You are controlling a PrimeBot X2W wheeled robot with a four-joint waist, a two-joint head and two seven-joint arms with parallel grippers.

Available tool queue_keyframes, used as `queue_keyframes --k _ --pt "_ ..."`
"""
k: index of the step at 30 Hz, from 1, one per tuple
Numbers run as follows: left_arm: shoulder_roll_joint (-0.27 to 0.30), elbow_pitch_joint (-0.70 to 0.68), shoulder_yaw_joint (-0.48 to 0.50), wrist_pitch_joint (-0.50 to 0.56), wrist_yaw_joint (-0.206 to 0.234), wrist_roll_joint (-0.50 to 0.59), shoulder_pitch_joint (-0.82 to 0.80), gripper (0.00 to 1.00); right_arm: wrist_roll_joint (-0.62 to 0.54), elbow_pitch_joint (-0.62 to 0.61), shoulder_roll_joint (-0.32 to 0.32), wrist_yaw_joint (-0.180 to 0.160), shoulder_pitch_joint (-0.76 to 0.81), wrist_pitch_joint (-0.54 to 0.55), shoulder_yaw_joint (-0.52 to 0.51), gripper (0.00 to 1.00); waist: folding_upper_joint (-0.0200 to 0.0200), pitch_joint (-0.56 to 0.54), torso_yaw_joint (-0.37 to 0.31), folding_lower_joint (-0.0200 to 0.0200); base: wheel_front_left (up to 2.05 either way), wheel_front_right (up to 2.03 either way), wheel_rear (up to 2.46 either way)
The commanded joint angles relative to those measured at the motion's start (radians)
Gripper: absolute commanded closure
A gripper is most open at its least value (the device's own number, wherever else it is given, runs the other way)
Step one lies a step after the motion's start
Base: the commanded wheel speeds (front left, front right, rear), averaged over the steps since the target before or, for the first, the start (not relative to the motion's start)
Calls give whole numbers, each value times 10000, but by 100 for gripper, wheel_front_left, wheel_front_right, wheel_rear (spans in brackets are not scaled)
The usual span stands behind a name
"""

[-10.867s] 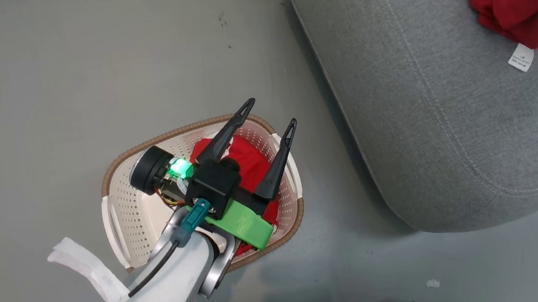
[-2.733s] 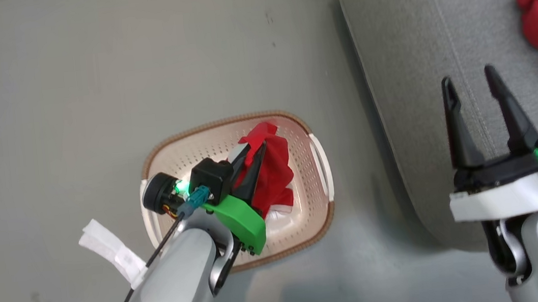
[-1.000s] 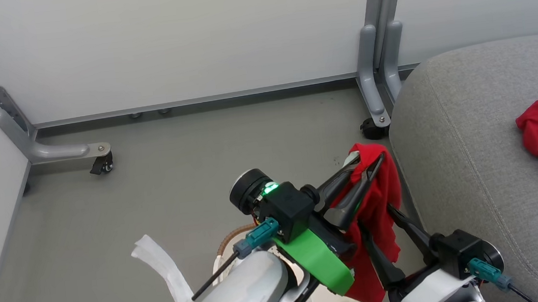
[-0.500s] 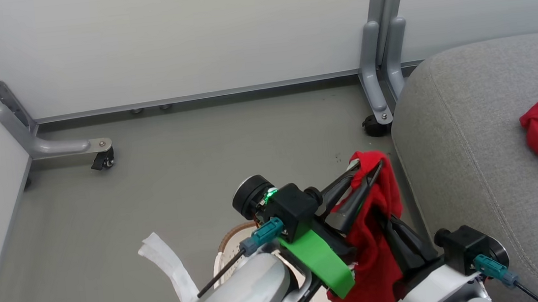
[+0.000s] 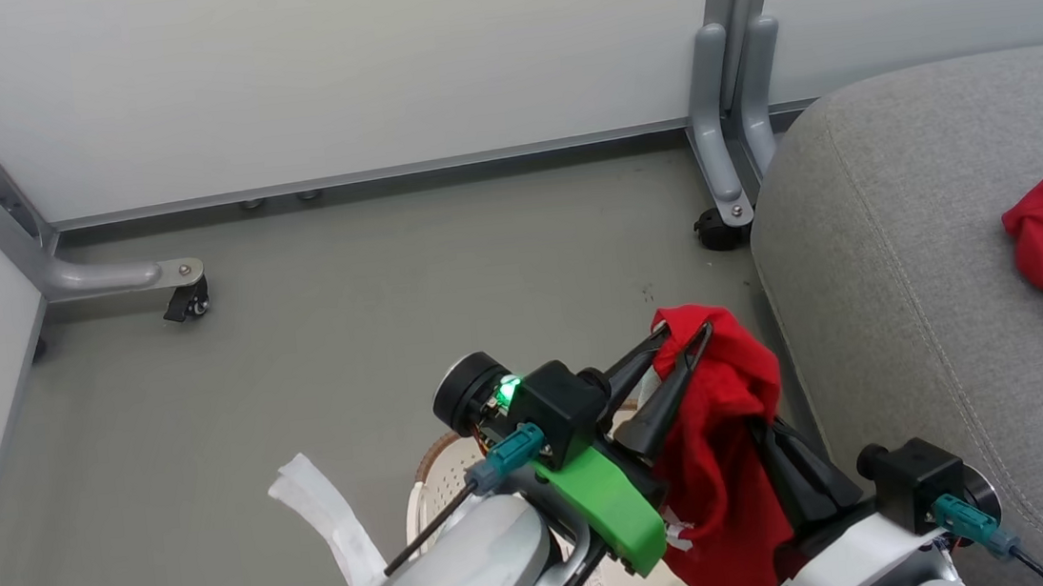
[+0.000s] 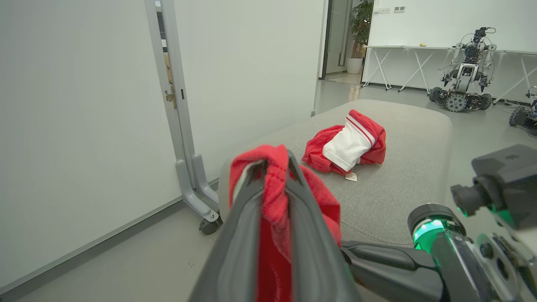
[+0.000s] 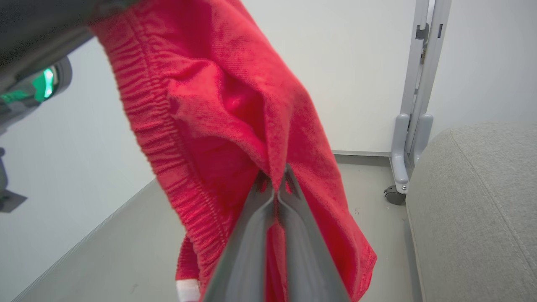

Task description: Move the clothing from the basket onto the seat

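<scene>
Since a second ago the right claw has closed: its fingers, then spread either side of the hanging cloth, now pinch a fold of the red garment, as the right wrist view shows. The left arm reaches up and rightward from the bottom of the head view, the left claw clamped on the garment's top edge. The garment hangs in the air over the right side of the basket, just beside the seat. The left wrist view adds a second red garment with a white panel and tag, lying on the seat, well apart from both claws.
</scene>
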Motion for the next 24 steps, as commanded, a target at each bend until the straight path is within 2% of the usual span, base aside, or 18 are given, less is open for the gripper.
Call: queue_keyframes --k 1,2,11,24 --pt "71 41 19 -41 91 161 -24 52 91 14 14 -14 74 -30 -59 100 -1 14 -16 0 0 0 0" --pt "84 34 60 -45 161 219 -21 0 90 10 30 -14 65 -30 -96 100 -1 21 -24 0 0 0 0" --pt "155 -20 367 -56 426 505 63 0 101 -37 122 -14 47 -30 -261 100 -1 8 -38 0 0 0 0" --pt "192 -37 624 -58 404 697 152 0 81 10 168 -14 123 -30 -397 100 -1 68 -145 0 0 0 0"
